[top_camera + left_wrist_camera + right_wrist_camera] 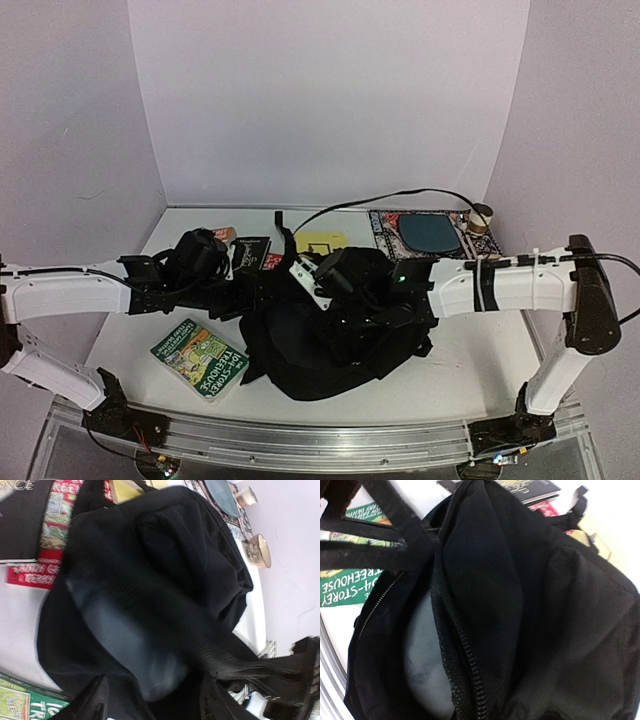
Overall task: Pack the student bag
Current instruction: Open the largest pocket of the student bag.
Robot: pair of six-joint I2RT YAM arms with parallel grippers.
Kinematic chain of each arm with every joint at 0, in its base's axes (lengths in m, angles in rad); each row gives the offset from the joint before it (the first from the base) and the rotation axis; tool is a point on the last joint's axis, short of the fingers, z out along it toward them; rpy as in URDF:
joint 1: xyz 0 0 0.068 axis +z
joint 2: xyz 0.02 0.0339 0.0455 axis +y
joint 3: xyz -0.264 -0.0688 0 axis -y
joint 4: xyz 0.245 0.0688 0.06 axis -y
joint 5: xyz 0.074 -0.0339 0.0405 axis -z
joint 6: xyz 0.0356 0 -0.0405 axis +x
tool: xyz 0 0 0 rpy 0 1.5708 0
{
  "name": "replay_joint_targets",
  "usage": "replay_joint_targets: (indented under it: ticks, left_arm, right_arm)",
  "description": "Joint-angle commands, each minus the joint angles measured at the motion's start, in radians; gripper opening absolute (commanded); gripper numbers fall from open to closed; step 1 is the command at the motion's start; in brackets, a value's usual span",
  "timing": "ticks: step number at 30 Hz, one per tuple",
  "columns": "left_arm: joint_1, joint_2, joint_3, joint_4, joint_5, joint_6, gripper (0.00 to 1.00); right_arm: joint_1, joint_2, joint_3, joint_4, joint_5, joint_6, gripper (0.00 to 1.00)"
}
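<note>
The student bag lies slumped in the middle of the table, a large black fabric backpack with its main zipper undone. Its grey lining shows through the gap. Both arms meet over its top. My left gripper hangs just above the opening, and its fingers stand apart with only the zipper edge and lining below them. My right gripper is at the bag's zipper rim. That rim runs straight down into its jaws, which are hidden from the right wrist view.
A green book lies left of the bag near the front. Behind the bag lie a black book, a red one and a yellow item. At back right is a patterned mat with a blue plate and a small cup.
</note>
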Motion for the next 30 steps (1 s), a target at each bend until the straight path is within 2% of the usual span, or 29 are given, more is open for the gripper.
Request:
replay_joint_targets:
  ticks: [1, 5, 9, 10, 17, 21, 23, 28, 30]
  left_arm:
    - [-0.002, -0.038, -0.035, -0.038, -0.109, -0.071, 0.72]
    - [-0.003, 0.003, -0.037, -0.053, -0.131, -0.099, 0.76]
    - [-0.002, 0.098, 0.016, -0.055, -0.124, -0.073, 0.72]
    - [-0.002, 0.121, 0.033, -0.055, -0.123, -0.063, 0.69]
    - [-0.024, 0.262, 0.208, -0.055, -0.100, 0.063, 0.23]
    - [-0.039, 0.344, 0.321, -0.043, -0.071, 0.131, 0.06]
    - [-0.051, 0.395, 0.363, -0.031, -0.030, 0.162, 0.01]
    - [-0.084, 0.489, 0.432, -0.017, 0.039, 0.212, 0.00]
    - [-0.086, 0.503, 0.423, -0.017, 0.036, 0.206, 0.00]
  right_arm:
    - [-0.004, -0.094, -0.004, -0.020, 0.080, 0.048, 0.00]
    - [-0.004, -0.136, -0.010, -0.022, 0.074, 0.079, 0.00]
    - [0.004, -0.199, -0.018, -0.033, 0.042, 0.100, 0.00]
    - [0.009, -0.216, -0.020, -0.041, 0.040, 0.103, 0.00]
    - [0.046, -0.356, -0.032, -0.127, 0.098, 0.150, 0.00]
    - [0.049, -0.430, -0.050, -0.181, 0.142, 0.199, 0.00]
    - [0.049, -0.459, -0.049, -0.212, 0.151, 0.230, 0.00]
    - [0.049, -0.501, -0.049, -0.273, 0.150, 0.285, 0.00]
    - [0.049, -0.517, -0.075, -0.287, 0.208, 0.295, 0.00]
